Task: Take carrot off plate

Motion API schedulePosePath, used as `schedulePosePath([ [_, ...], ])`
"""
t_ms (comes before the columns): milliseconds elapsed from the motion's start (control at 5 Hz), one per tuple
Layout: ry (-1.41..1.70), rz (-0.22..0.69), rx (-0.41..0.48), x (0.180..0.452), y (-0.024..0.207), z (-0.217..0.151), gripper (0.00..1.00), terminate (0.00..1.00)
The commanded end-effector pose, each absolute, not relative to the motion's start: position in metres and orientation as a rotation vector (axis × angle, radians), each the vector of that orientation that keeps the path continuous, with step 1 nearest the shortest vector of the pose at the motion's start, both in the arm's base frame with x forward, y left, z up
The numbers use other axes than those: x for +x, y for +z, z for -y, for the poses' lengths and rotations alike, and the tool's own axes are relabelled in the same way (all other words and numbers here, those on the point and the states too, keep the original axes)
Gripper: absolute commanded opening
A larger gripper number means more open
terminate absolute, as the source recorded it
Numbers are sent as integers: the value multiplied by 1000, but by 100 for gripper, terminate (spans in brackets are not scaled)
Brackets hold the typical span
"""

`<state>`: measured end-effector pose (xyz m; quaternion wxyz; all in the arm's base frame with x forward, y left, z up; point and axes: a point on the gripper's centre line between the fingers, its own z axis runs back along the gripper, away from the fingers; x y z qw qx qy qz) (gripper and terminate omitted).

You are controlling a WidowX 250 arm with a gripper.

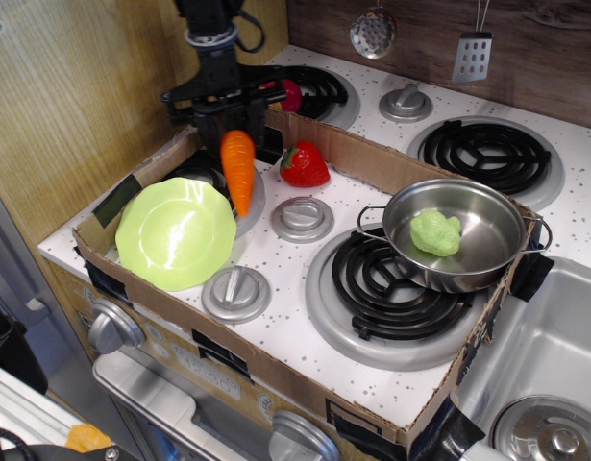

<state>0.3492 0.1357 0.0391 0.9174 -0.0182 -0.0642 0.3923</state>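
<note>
Holding the carrot (238, 169) by its top end, the end effector (221, 117) hangs above the front-left burner. Its two fingers are closed tight on the carrot, and the green stem end is hidden between them. The carrot points down and tips a little. Its thin tip is over the burner, just past the plate (174, 233). It does not touch the plate. I cannot tell if the tip touches the burner.

The plate is empty. It sits at the front left of the desk, inside a low cardboard wall (372, 158). A strawberry (304, 164) lies near the carrot, to its right. A pot (455, 233) with a lumpy green toy (435, 232) in it sits on the big burner, well apart.

What could go wrong? The carrot is long and round, so if it is let go from up high it may bounce or roll back onto the plate. It could also bump the strawberry. Lowering it first would be safer.
</note>
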Motion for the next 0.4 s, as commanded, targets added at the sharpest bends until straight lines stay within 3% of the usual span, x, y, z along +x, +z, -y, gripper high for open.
schedulePosePath([
  [0, 798, 216, -10, 348, 48, -148, 0, 0],
  [200, 794, 233, -3, 348, 49, -149, 100, 100],
])
